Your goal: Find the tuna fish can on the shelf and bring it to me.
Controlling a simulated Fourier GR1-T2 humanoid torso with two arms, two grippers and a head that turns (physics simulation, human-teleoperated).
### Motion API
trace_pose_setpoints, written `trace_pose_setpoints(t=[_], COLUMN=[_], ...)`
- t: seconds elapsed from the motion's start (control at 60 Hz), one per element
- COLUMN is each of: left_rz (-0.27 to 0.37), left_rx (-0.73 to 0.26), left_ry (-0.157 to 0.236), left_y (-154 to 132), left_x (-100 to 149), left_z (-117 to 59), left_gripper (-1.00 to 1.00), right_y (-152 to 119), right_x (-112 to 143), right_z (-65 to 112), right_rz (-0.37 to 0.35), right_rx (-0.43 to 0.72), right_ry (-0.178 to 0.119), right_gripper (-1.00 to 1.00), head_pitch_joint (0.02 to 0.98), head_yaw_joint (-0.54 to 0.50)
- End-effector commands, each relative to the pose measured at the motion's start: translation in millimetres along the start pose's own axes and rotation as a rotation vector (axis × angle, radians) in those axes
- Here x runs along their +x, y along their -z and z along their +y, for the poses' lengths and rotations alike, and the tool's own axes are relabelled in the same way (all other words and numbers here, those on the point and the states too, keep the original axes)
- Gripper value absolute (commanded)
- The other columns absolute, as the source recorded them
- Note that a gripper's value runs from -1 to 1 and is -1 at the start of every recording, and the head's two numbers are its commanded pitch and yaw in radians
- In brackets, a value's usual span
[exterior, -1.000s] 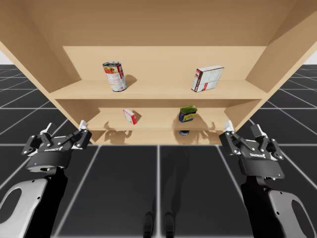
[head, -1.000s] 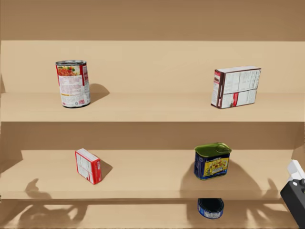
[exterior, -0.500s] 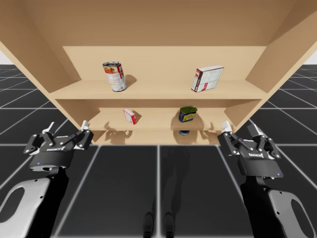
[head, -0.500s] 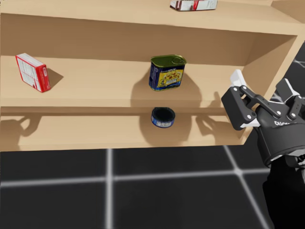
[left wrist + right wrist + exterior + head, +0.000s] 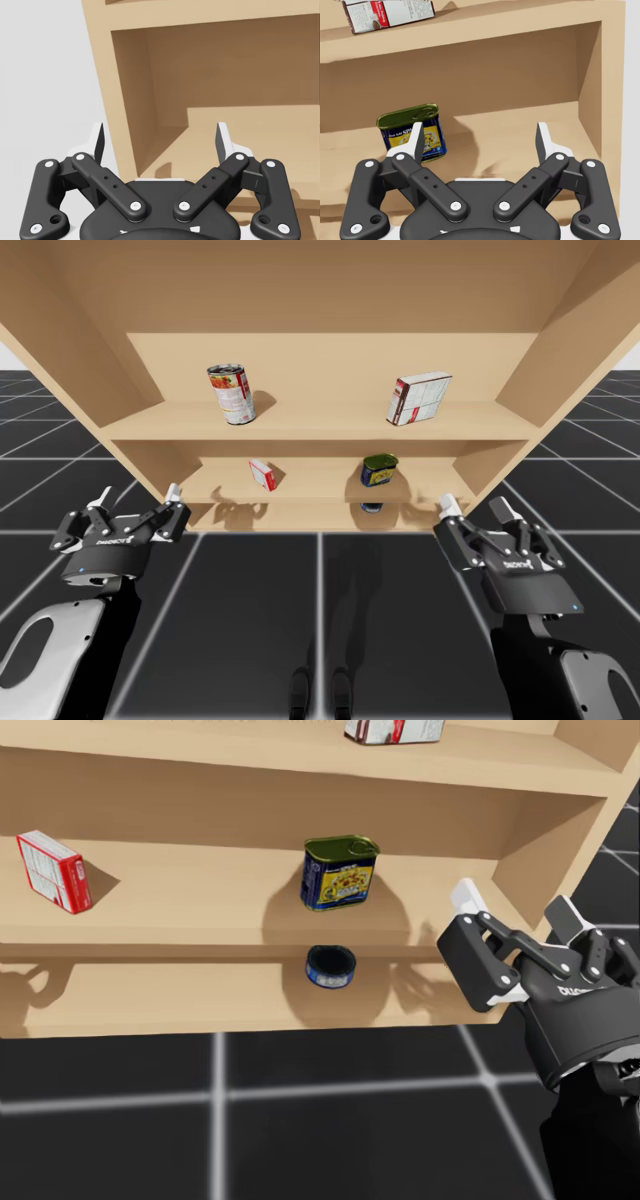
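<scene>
The tuna can [image 5: 330, 967] is a low, round, dark blue can on the bottom shelf, its round face turned toward me; the high view shows this can [image 5: 371, 507] under the middle board. My right gripper [image 5: 512, 910] is open, hanging in front of the shelf to the right of the can and apart from it. From above, the right gripper [image 5: 478, 510] sits near the shelf's right post. In its own view the right gripper [image 5: 479, 137] holds nothing. My left gripper [image 5: 136, 496] is open by the left post, and the left gripper [image 5: 159, 137] faces a bare shelf corner.
A blue rectangular tin with a green lid [image 5: 340, 872] stands on the middle shelf [image 5: 200, 935] right above the tuna can. A small red box [image 5: 48, 870] lies further left. On the top shelf stand a red-and-white can [image 5: 231, 393] and a white-and-red box [image 5: 418, 398].
My head has turned down and to the right, bringing the bottom shelf and my right arm into view. The right gripper has shifted slightly left toward the shelf. The left arm has hardly moved.
</scene>
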Motion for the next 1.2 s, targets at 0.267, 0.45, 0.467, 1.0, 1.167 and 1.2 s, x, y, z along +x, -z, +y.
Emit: trace_pose_setpoints(t=[0.267, 0.45, 0.467, 1.0, 1.167, 1.2], left_rz=[-0.002, 0.002, 0.003, 0.005, 0.005, 0.005], left_rx=[-0.009, -0.011, -0.011, -0.019, -0.019, -0.018], left_ry=[-0.005, -0.001, -0.001, 0.006, 0.005, 0.005], left_y=[-0.4, -0.5, -0.4, -1.6, -2.2, -2.2], left_x=[-1.5, -2.8, -2.9, -3.3, -3.3, -3.3], left_z=[-3.5, -5.1, -5.1, -7.7, -8.3, -8.4], left_gripper=[-1.00, -1.00, -1.00, -1.00, -1.00, -1.00], right_y=[-38.5, -27.9, -26.7, 39.5, 59.7, 62.2], right_x=[-37.2, -63.3, -64.5, -117.8, -125.7, -126.3], right_z=[22.7, 29.4, 30.1, 49.4, 57.2, 58.3], right_rz=[0.218, 0.266, 0.270, 0.304, 0.315, 0.314], right_rx=[0.115, 0.130, 0.132, 0.079, 0.060, 0.064], right_ry=[0.007, -0.061, -0.063, -0.191, -0.200, -0.208], right_gripper=[-1.00, -1.00, -1.00, -1.00, -1.00, -1.00], head_pitch_joint=[0.717, 0.718, 0.719, 0.719, 0.720, 0.720], head_yaw_joint=[-0.22, -0.24, -0.24, -0.25, -0.25, -0.25])
